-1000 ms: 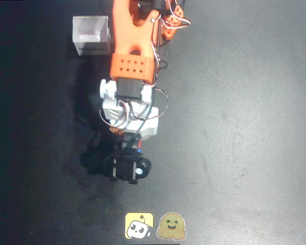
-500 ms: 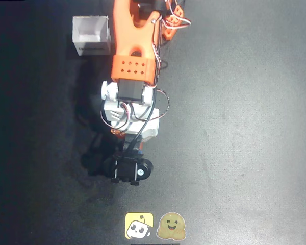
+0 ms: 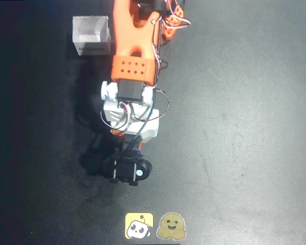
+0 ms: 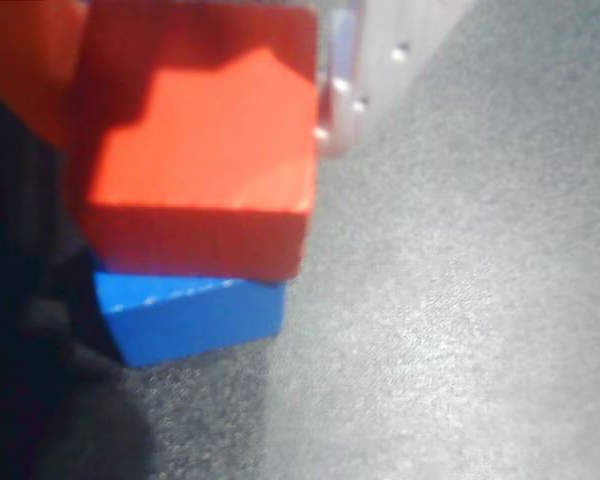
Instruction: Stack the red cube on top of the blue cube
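in the wrist view the red cube [image 4: 202,140] sits directly over the blue cube [image 4: 188,315], slightly twisted against it, above the table [image 4: 460,320], apparently held between the pincer's fingers, though release cannot be told.

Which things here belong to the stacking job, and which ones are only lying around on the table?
Belong to the job:
- red cube, sitting over the blue one
- blue cube, beneath it

Only lying around:
- white box, near the arm's base
- yellow sticker
- smiling-face sticker
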